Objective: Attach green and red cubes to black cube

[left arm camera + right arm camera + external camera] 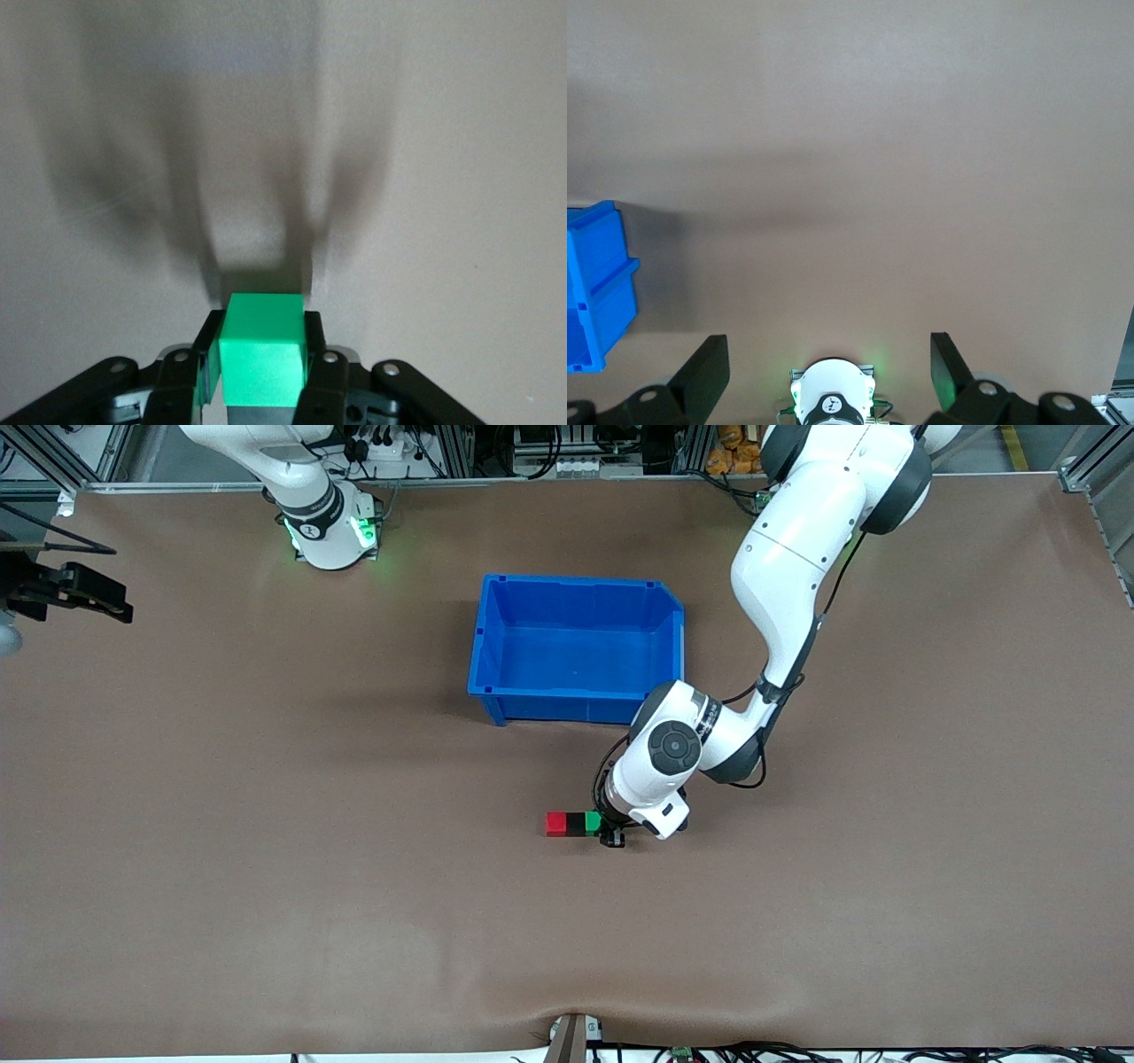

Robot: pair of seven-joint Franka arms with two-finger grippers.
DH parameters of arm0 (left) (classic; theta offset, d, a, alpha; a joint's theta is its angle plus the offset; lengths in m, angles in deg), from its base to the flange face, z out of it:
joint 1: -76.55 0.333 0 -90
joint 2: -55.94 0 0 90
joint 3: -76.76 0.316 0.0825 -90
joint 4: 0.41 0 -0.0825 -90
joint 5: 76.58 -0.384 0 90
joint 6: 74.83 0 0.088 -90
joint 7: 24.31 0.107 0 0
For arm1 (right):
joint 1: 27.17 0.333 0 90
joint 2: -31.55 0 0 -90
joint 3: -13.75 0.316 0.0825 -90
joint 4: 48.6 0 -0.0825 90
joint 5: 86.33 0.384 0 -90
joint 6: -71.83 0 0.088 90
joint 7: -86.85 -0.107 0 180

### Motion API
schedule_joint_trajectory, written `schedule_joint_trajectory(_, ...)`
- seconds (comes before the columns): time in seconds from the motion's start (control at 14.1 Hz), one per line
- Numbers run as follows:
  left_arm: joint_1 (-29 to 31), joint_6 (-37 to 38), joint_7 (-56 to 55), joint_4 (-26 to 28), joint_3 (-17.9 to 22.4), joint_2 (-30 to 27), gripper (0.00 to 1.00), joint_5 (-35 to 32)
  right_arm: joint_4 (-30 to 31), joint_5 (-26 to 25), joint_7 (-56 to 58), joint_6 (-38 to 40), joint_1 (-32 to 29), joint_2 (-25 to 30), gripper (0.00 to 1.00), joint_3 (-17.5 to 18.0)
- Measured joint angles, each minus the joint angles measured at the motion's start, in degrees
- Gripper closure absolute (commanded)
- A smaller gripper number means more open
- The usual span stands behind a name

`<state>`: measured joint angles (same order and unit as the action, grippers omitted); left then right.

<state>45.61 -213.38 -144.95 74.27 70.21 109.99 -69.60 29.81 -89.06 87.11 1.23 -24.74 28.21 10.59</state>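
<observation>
We see the left gripper (611, 834) low on the bench (266, 824), pinching the green cube (262, 359) between its two fingers (313, 361). In the front view the red cube (556, 824), the black cube (575, 824) and the green cube sit in one row, touching, with black in the middle. The row is nearer the front camera than the blue bin (489, 646). The right gripper (829, 370) waits up high by the right arm's end, its fingers spread wide.
</observation>
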Motion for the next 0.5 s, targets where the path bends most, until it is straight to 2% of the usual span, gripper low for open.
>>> schedule_joint_trajectory(0.21,-0.34,3.56,-0.09,-0.78,-0.01,-0.10,1.00,0.00,1.50,3.48,0.06,-3.76,-1.69,0.42,0.00,-0.34)
schedule_joint_trajectory(0.35,-0.36,6.03,-0.10,-1.00,0.04,-0.24,1.00,0.00,6.63,4.56,0.23,-10.19,-2.53,3.32,0.00,-0.47)
schedule_joint_trajectory(0.42,-0.35,6.79,-0.10,-1.09,0.11,-0.31,0.94,0.00,9.45,4.69,0.28,-11.70,-2.59,5.29,0.00,-0.46)
schedule_joint_trajectory(0.5,-0.35,7.36,-0.10,-1.12,0.19,-0.40,0.48,0.00,11.64,4.78,0.32,-12.19,-2.58,7.09,0.00,-0.31)
